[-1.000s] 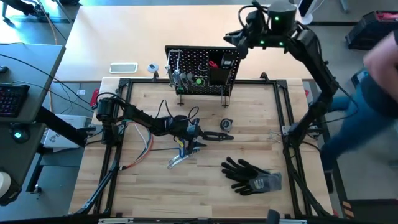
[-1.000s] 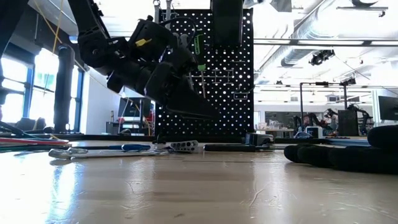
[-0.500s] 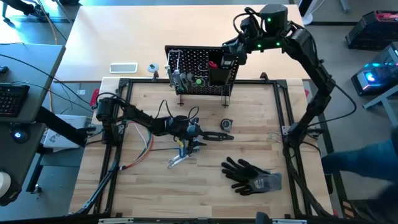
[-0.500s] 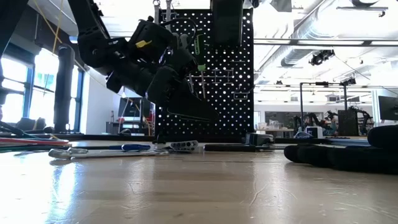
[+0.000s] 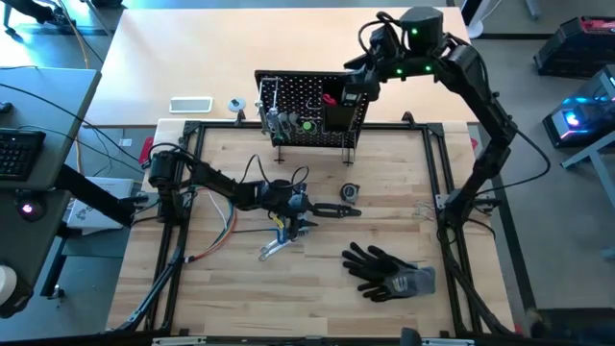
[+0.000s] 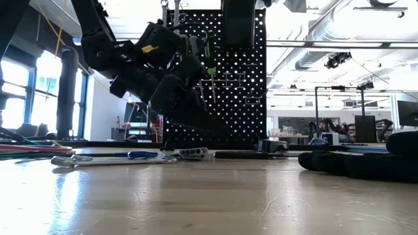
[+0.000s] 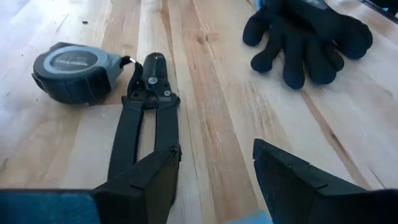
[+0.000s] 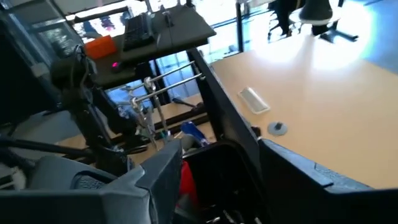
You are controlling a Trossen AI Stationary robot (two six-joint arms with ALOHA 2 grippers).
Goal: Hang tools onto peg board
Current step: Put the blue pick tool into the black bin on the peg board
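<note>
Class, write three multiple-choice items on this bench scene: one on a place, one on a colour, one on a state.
1. Where does the tape measure lie?
A. in the bin
B. beside the black pliers
C. on the gloves

2. What colour are the gloves?
A. black
B. red
C. white

3. How is the left end effector set?
A. shut on the pliers
B. shut, empty
C. open

Key: 1 B, the two touch on the table; 2 A, dark in the high view; 3 C, fingers apart, holding nothing.

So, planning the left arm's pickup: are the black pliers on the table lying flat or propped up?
Flat: the black pliers lie on the table, touching the tape measure.
</note>
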